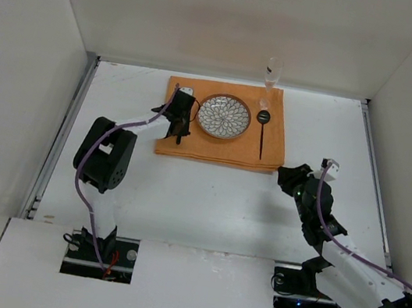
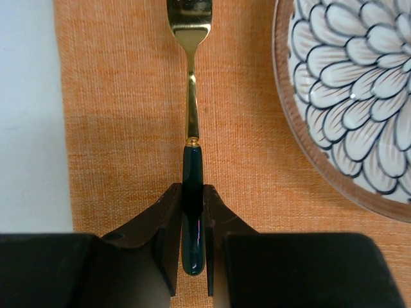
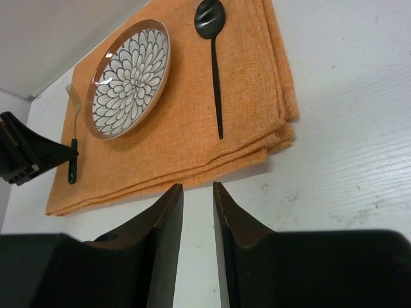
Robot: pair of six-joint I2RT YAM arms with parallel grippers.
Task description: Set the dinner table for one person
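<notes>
On the white dinner table (image 1: 206, 201) lies an orange placemat (image 1: 223, 147) with a flower-patterned plate (image 1: 224, 116) in its middle. A gold fork (image 2: 190, 77) with a dark green handle points away along the mat, left of the plate (image 2: 359, 96). My left gripper (image 2: 192, 190) is shut on that handle; from above the gripper (image 1: 180, 122) hides most of the fork. A black spoon (image 1: 262, 129) lies right of the plate. My right gripper (image 3: 196, 186) stands slightly open over bare table, just in front of the mat's near right corner (image 3: 276, 138), holding nothing.
A clear stemmed glass (image 1: 272, 74) stands at the mat's far right corner. White walls close in the table on the left, right and back. The right arm (image 1: 334, 239) reaches in from the near right.
</notes>
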